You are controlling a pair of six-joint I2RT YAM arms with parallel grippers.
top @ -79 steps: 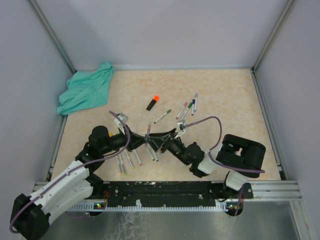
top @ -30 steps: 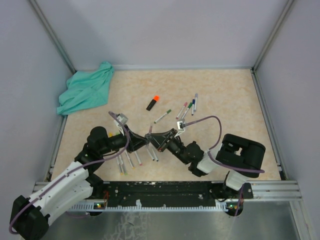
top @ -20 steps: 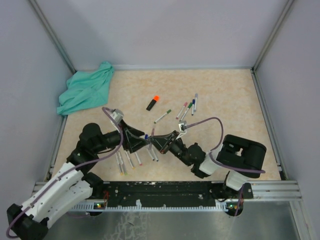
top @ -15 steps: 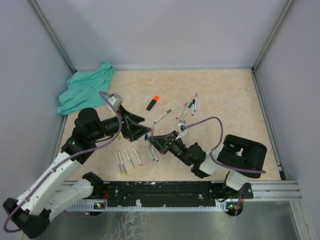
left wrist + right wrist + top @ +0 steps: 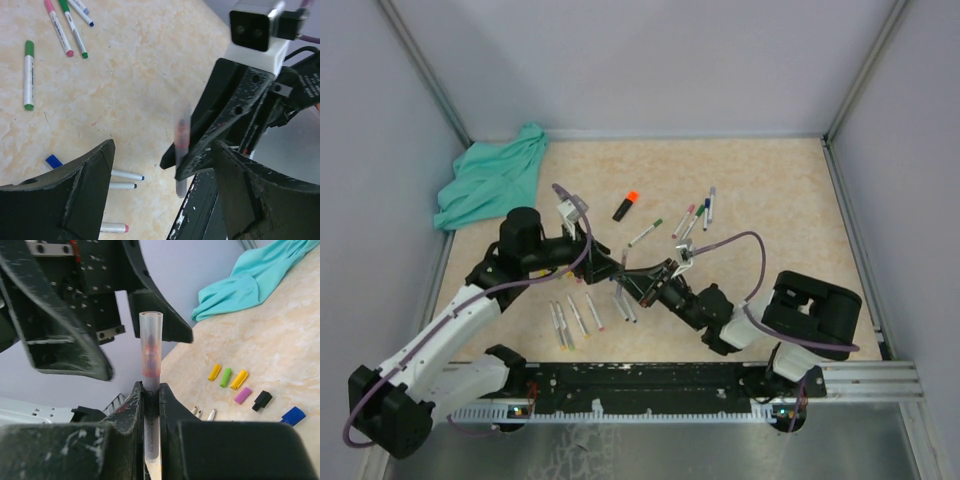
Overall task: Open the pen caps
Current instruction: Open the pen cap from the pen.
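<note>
My right gripper (image 5: 151, 388) is shut on an upright grey pen (image 5: 152, 437) that carries a clear, pink-tinted cap (image 5: 151, 342). My left gripper (image 5: 162, 146) is open, its jaws standing wide on either side of that pen (image 5: 181, 145) without touching it. From above, both grippers (image 5: 610, 266) (image 5: 628, 276) meet at the table's middle. Loose pen caps lie on the table: yellow (image 5: 214, 371), green (image 5: 226, 375), a second yellow (image 5: 239, 379), purple (image 5: 243, 395), black (image 5: 262, 400) and blue (image 5: 292, 415).
Uncapped pens (image 5: 578, 315) lie in a row near the front edge. Capped pens (image 5: 695, 215) and an orange-capped highlighter (image 5: 626, 205) lie farther back. A teal cloth (image 5: 490, 180) is bunched in the far left corner. Grey walls ring the table.
My left gripper has opened, swung away to the left and come back, its jaws now on either side of the pen. The right gripper has closed on the capped pen, almost unmoved.
</note>
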